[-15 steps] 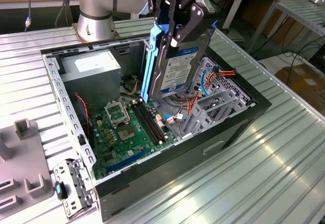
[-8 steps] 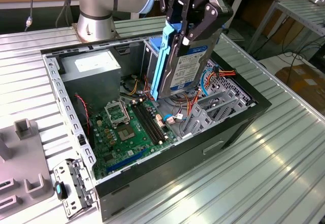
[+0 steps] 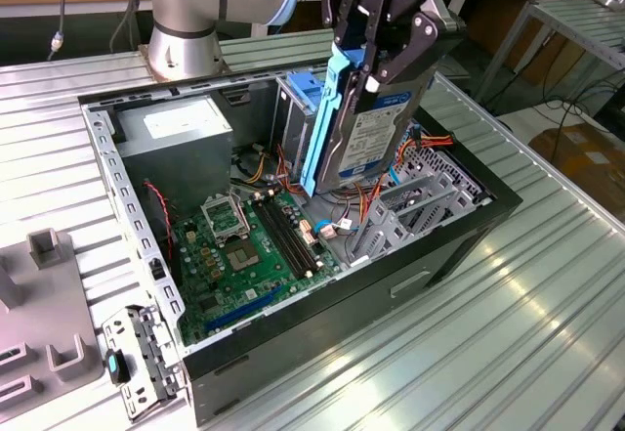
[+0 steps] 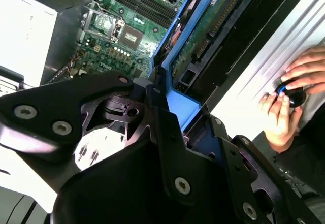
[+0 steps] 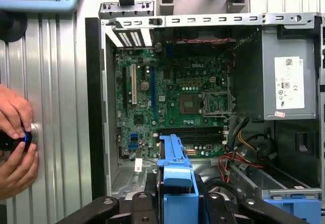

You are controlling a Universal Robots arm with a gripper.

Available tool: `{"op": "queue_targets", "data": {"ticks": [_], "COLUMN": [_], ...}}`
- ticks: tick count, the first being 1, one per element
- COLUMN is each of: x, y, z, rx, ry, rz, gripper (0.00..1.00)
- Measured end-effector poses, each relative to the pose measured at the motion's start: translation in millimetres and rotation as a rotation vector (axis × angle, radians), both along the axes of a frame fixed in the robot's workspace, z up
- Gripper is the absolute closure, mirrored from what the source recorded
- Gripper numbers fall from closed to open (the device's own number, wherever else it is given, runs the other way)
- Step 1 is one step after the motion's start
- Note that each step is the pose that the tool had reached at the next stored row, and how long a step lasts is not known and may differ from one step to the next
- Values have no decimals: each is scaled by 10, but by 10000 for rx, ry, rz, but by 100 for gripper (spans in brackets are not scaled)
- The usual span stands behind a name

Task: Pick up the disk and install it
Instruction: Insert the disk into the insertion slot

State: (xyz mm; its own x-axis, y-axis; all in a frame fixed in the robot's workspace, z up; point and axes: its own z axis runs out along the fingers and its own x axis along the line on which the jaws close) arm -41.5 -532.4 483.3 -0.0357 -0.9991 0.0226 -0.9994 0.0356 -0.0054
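The claw (image 3: 383, 60) is pinching the disk (image 3: 369, 143) by its blue sides, so the picking up looks done. The disk hangs tilted over the open computer case (image 3: 322, 323), above the green board (image 3: 234, 255), not yet put in its place.

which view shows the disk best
The exterior view: the disk hangs tilted in the gripper above the open case, white label and blue rail facing the camera. The second wrist view shows its green circuit-board side; the first wrist view shows a blue rail end.
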Motion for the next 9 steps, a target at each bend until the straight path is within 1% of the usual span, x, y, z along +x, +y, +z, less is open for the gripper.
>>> {"op": "queue_targets", "data": {"ticks": [2, 3, 4, 9], "x": [1, 4, 12, 153], "y": [-51, -60, -65, -68], "z": [-1, -1, -1, -3], "rx": [1, 2, 2, 3], "ry": [0, 0, 1, 3], "rz": [0, 0, 1, 1], "gripper": [63, 63, 63, 63]}}
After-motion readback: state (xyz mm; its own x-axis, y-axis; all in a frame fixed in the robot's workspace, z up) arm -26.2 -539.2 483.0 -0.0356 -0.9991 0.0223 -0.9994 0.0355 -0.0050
